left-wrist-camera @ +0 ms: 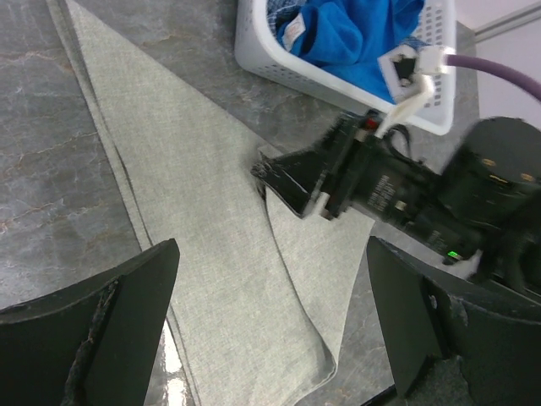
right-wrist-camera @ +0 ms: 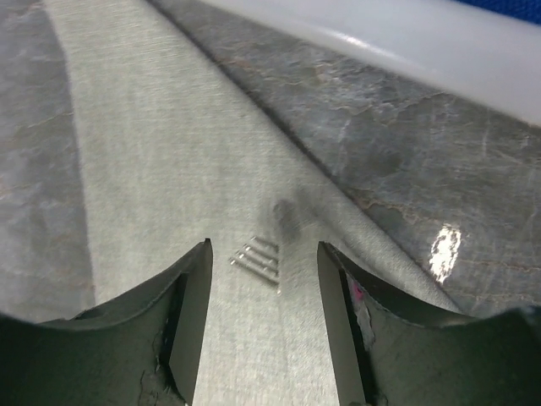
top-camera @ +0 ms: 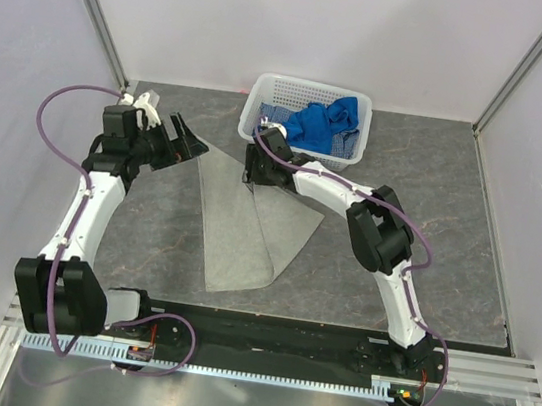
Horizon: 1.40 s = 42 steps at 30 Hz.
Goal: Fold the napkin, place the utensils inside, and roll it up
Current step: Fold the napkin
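Right wrist view: the right gripper (right-wrist-camera: 264,247), stretched toward the basket (top-camera: 313,85), stands half open over the fork (right-wrist-camera: 256,260) tucked into the folded napkin (top-camera: 242,229); left gripper (top-camera: 189,139) hovers wide open, empty, alongside.

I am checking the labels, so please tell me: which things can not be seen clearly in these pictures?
Fork: right wrist view shows only its prongs, blurred; the handle is not seen. Top view: the right gripper and the napkin hide it.
Basket: top view, blue cloths cover its bottom.
Napkin: left wrist view, the bottom edge cuts it off.
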Motion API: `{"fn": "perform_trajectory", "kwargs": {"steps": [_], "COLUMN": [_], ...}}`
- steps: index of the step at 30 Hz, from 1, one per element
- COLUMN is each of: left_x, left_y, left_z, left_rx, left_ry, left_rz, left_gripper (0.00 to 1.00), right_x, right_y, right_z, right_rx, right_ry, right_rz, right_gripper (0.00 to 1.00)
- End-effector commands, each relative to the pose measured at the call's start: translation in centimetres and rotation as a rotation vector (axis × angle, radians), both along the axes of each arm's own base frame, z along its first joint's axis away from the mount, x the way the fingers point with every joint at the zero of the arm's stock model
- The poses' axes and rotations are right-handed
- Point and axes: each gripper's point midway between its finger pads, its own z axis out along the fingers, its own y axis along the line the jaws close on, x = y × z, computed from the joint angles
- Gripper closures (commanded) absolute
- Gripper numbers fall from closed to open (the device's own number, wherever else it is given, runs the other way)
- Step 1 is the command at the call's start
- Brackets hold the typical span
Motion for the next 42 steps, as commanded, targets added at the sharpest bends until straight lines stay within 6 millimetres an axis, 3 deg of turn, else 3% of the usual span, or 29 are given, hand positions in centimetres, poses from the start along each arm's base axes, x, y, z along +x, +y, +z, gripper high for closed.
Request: {"fn": "perform_trajectory", "kwargs": {"steps": [1, 2, 4, 5, 6, 7, 8, 9, 10, 11, 13, 14, 15, 16, 18, 24, 25, 27, 31, 33, 38, 42], "left_x": [1.6, 1.9, 2.5, 3.0, 3.8, 4.4, 5.1, 5.7, 6.8, 7.6, 9.6, 10.3, 11.4, 12.4, 13.7, 17.6, 17.9, 18.7, 19.6, 20.0, 19.5, 19.6], "left_y": [1.1, 1.4, 1.8, 1.8, 1.9, 2.3, 2.4, 2.5, 2.7, 2.8, 3.1, 3.3, 3.6, 3.9, 4.1, 4.7, 4.8, 5.0, 5.7, 6.0, 7.0, 6.3], "left_z": [-2.0, -2.4, -2.7, -3.4, -3.3, -3.6, -5.0, -5.4, -5.7, -7.4, -8.0, -8.6, -10.4, -10.6, -12.8, -14.0, -14.9, -15.0, -16.4, -17.1, -19.0, -20.2], "left_rx": [0.047, 0.048, 0.050, 0.040, 0.035, 0.036, 0.022, 0.018, 0.014, 0.000, 0.001, 0.007, 0.013, 0.014, 0.009, -0.016, -0.025, -0.033, -0.056, -0.078, -0.101, -0.138], "left_ry": [0.020, 0.033, 0.044, 0.063, 0.038, 0.037, 0.072, 0.069, 0.053, 0.091, 0.084, 0.091, 0.122, 0.102, 0.139, 0.083, 0.100, 0.097, 0.126, 0.146, 0.209, 0.244], "left_rz": [0.048, 0.062, 0.086, 0.097, 0.108, 0.133, 0.148, 0.155, 0.166, 0.176, 0.188, 0.193, 0.202, 0.210, 0.213, 0.230, 0.236, 0.243, 0.278, 0.286, 0.376, 0.366], "left_gripper": [0.00, 0.00, 0.00, 0.01, 0.01, 0.01, 0.03, 0.04, 0.07, 0.09, 0.10, 0.11, 0.11, 0.12, 0.14, 0.21, 0.22, 0.23, 0.35, 0.36, 0.39, 0.42], "right_x": [-1.4, -1.7, -2.6, -3.0, -3.3, -4.0, -4.5, -4.8, -5.6, -6.1, -6.8, -7.4, -7.4, -7.7, -8.4, -10.0, -10.1, -10.2, -10.2, -10.2, -10.0, -9.9], "right_y": [1.5, 1.5, 0.8, 0.4, -0.1, -0.8, -1.5, -2.0, -2.8, -3.7, -5.4, -5.9, -6.8, -7.4, -8.3, -9.8, -10.0, -10.3, -10.5, -10.6, -10.8, -10.9], "right_z": [7.8, 9.8, 10.3, 12.2, 12.8, 12.1, 14.1, 14.5, 13.5, 15.2, 14.5, 15.9, 16.0, 15.4, 16.8, 18.1, 18.0, 18.3, 18.1, 17.8, 17.3, 17.0], "right_rx": [0.140, 0.170, 0.174, 0.192, 0.194, 0.180, 0.200, 0.211, 0.195, 0.213, 0.198, 0.220, 0.222, 0.217, 0.244, 0.265, 0.263, 0.266, 0.274, 0.272, 0.269, 0.270], "right_ry": [-0.101, -0.131, -0.131, -0.159, -0.165, -0.149, -0.178, -0.177, -0.156, -0.183, -0.172, -0.187, -0.189, -0.176, -0.191, -0.204, -0.204, -0.209, -0.198, -0.191, -0.179, -0.172], "right_rz": [0.100, 0.106, 0.113, 0.119, 0.121, 0.124, 0.125, 0.136, 0.138, 0.136, 0.133, 0.141, 0.134, 0.136, 0.143, 0.155, 0.153, 0.145, 0.144, 0.141, 0.134, 0.135], "right_gripper": [0.39, 0.38, 0.39, 0.39, 0.39, 0.39, 0.39, 0.39, 0.39, 0.39, 0.38, 0.38, 0.38, 0.38, 0.38, 0.38, 0.38, 0.38, 0.38, 0.38, 0.38, 0.38]}}
